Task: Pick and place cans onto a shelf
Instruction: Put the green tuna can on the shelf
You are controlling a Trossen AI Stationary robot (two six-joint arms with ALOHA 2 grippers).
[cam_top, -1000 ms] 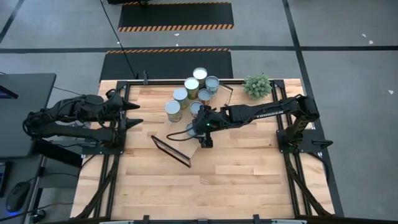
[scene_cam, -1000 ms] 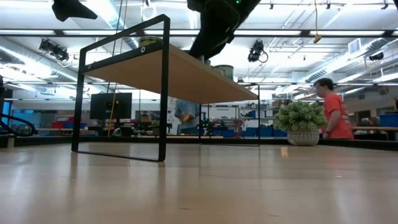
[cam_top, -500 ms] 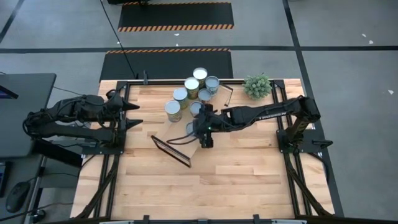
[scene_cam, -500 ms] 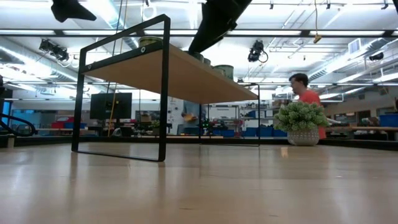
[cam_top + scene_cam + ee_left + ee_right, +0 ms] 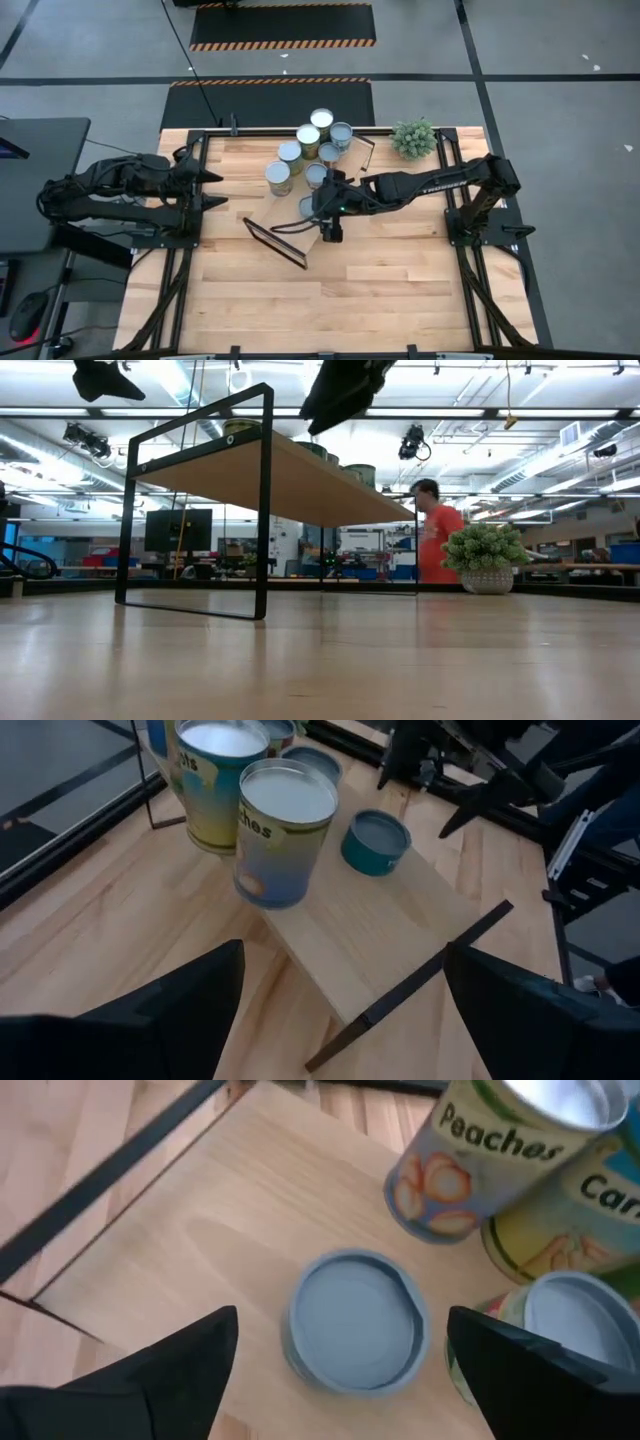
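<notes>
High view: plant (image 5: 414, 138) beside shelf (image 5: 300, 215), cans (image 5: 308, 150) clustered.

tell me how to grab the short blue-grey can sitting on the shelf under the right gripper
Take the short blue-grey can by its round side wall, coming straight down from above with the open right gripper. It stands upright and low on the shelf, lid up. Put the fingers on the sides away from the Peaches can, where the board is bare.

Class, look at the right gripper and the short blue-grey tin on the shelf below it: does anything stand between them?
Nothing visible does. The right gripper hangs open above the short blue-grey tin on the shelf; the Peaches can stands beside it.
</notes>
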